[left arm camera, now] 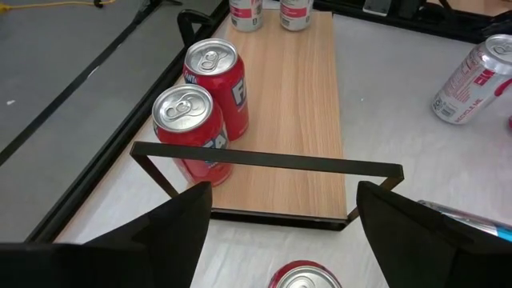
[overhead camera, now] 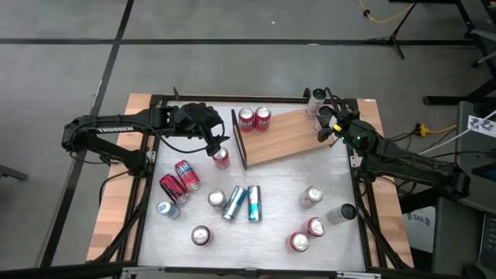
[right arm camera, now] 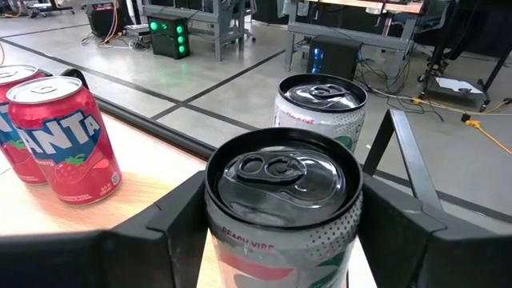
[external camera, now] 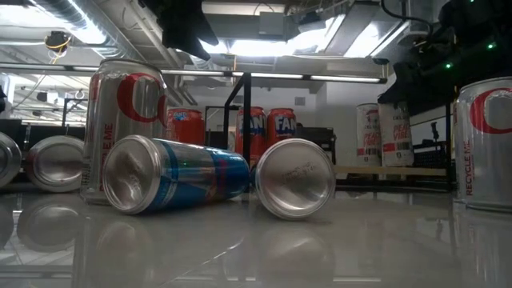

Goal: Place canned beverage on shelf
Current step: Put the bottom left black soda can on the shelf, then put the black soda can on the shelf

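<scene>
Right jaws (right arm camera: pixel 280 232) part open around white can (right arm camera: pixel 282 210), upright, at far end of shelf (overhead camera: pixel 283 139). Second white can (right arm camera: pixel 320 108) stood just beyond first one, nearly touching; risk of knock. Left jaws (left arm camera: pixel 284 220) spread, gripping nothing, above red can (left arm camera: pixel 302 276) on surface. Dark rail (left arm camera: pixel 264 160) crossed just ahead of left jaws; two red cans (left arm camera: pixel 202 120) on shelf beyond rail. Some loose cans (overhead camera: pixel 242 203) on surface close together.

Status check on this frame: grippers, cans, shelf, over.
Left gripper open above a red can beside the shelf. Right gripper part open around white can at the shelf's far end. Two red Fanta cans already shelved. Nothing blocking.
</scene>
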Controlling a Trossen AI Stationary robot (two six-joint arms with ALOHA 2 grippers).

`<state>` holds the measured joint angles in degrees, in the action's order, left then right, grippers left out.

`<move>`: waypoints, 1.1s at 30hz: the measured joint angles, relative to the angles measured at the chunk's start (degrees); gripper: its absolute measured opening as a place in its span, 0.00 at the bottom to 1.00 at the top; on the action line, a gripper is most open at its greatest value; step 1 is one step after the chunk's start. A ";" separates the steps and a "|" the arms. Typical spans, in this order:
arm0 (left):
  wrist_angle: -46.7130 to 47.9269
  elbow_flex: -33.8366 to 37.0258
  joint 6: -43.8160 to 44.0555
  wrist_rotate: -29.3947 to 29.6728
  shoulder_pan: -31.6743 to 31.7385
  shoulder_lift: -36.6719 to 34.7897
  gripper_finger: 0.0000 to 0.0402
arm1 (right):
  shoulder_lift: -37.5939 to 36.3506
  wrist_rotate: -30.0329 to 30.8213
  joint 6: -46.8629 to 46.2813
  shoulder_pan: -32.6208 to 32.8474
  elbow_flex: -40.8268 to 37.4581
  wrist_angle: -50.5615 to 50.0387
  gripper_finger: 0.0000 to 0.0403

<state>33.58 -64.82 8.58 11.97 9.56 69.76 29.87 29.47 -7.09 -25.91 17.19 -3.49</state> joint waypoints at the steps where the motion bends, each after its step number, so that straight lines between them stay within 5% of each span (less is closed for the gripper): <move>1: 0.00 -0.01 0.00 0.00 -0.02 0.00 0.75 | 0.00 0.02 0.00 0.00 0.00 0.00 0.62; 15: 0.00 -0.01 0.02 -0.01 -0.02 0.00 0.75 | -0.02 0.34 -0.13 -0.02 -0.04 0.02 0.86; 33: 0.01 -0.01 0.02 -0.02 0.00 0.00 0.75 | -0.15 -4.62 1.54 0.00 8.53 0.24 0.86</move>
<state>33.59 -64.83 8.60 11.94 9.56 69.76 29.71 24.86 -5.55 -25.91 25.72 -3.25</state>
